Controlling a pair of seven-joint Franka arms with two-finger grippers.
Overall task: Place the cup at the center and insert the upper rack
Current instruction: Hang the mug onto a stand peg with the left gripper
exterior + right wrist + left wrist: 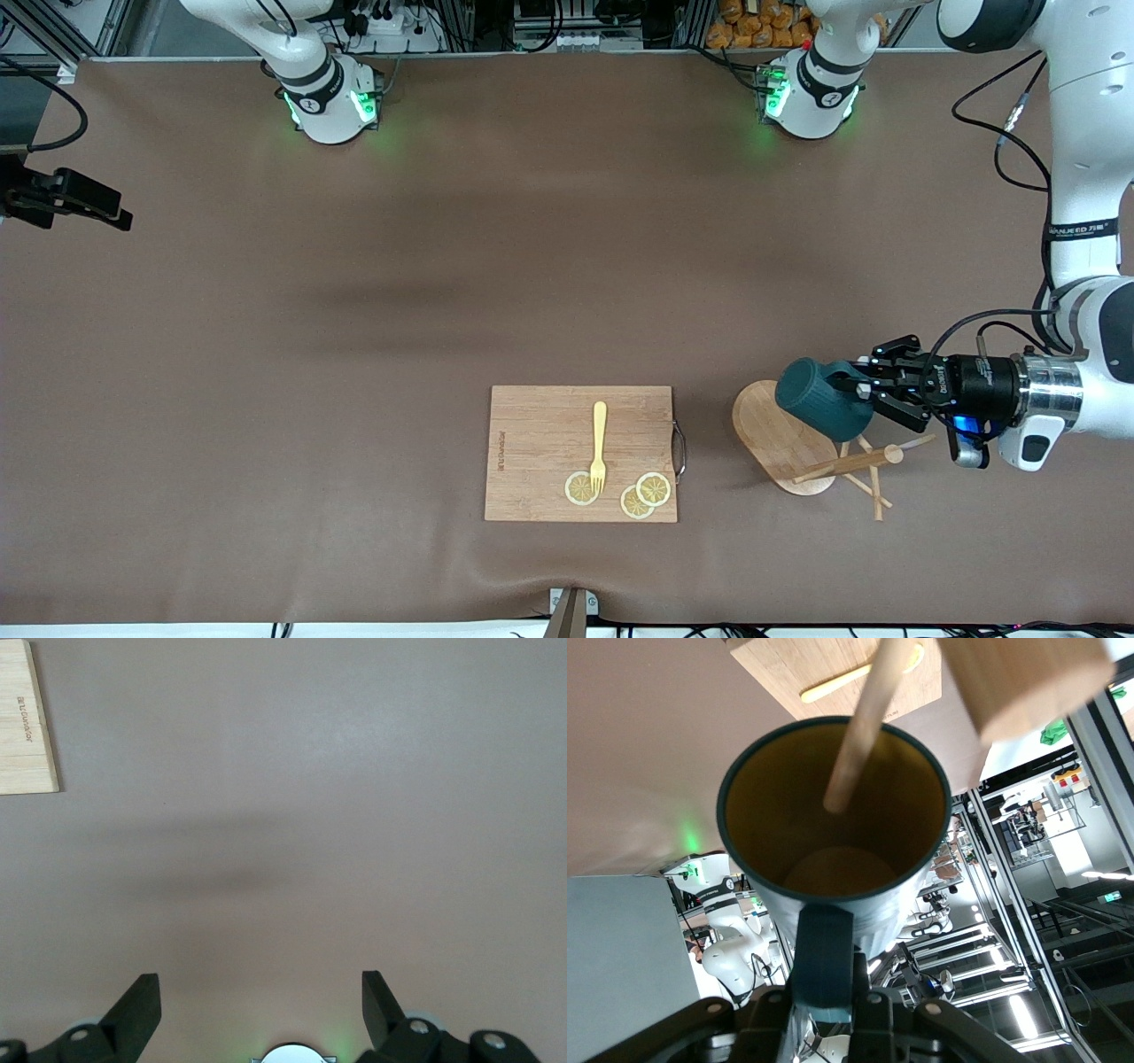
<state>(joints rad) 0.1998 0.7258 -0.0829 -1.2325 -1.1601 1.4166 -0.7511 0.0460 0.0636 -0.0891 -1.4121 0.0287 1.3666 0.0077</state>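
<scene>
Front view: the left gripper (pixel 858 387) is seen over the mug tree (pixel 780 436) at the left arm's end of the table (pixel 354 310), fingers pinched on the handle of the cup (pixel 813 399). The cup is held on its side in the air, base pointing toward the table's centre, partly covering the tree's oval base. The tree's post leans toward the left arm's end in this view, w/ thin pegs of the upper rack (pixel 873 470) sticking out near its rounded top. Beside the tree, toward the right arm's end, a cutting board (pixel 532 443) lies flat; on it are 1 yellow fork (pixel 599 447) and 3 lemon slices (pixel 654 488), w/ the fork's tines resting on 1 slice. The right gripper is seen at the picture's left edge, still and open over bare table, so that arm is taken as waiting.

Left wrist view: the cup's (pixel 833 842) open mouth faces the camera, yellowish-tan inside visible. Its handle is clamped between the left gripper's (pixel 824 1005) fingers. 1 peg (pixel 864 722) reaches into the cup's mouth; whether it touches the inner wall can't be told. The tree's post end and the board w/ fork (pixel 842 660) are seen past the rim.

Right wrist view: the right gripper (pixel 261 1005) is held spread apart, nothing between its fingers, over bare table (pixel 310 815). A corner of the board (pixel 27 726) is seen at the edge.
</scene>
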